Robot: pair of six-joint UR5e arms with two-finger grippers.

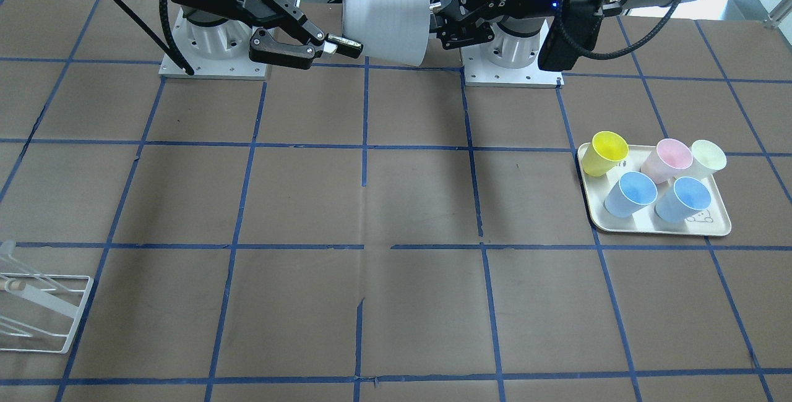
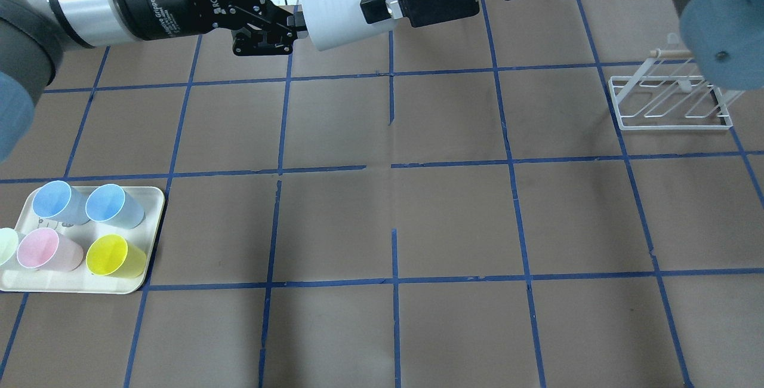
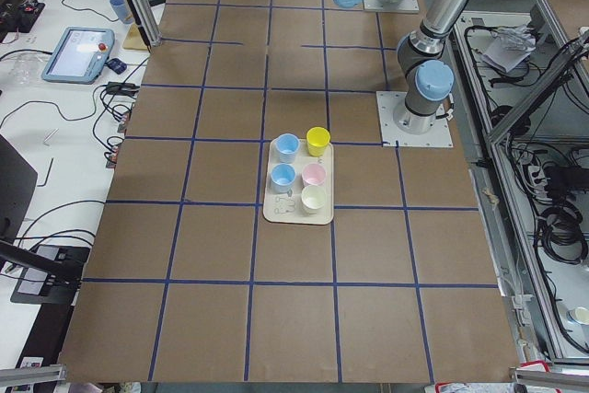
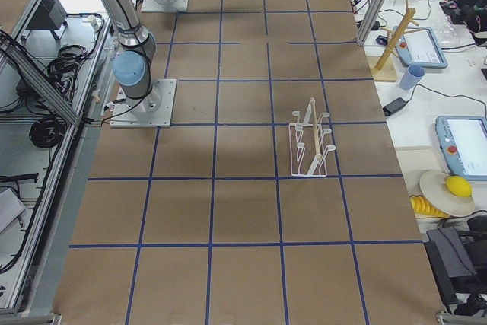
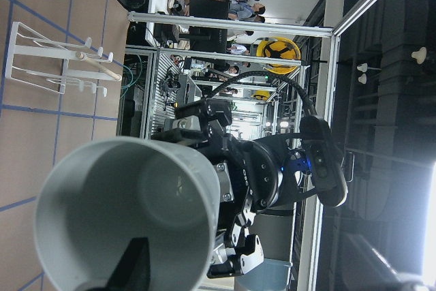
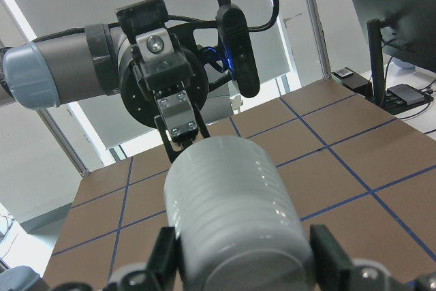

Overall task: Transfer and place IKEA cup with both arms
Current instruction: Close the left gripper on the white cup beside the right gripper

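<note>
IKEA cup (image 1: 387, 26) held in the air between both grippers, above the middle of the table.
The cup lies on its side. The left gripper (image 1: 440, 15) is open at its rim, one finger inside the mouth. The right gripper (image 1: 351, 13) has its fingers spread apart, one on each side of the closed end; whether they touch is unclear. A tray (image 1: 711, 224) of coloured cups sits near the table's left end, and a wire rack (image 2: 671, 101) near its right end.
</note>
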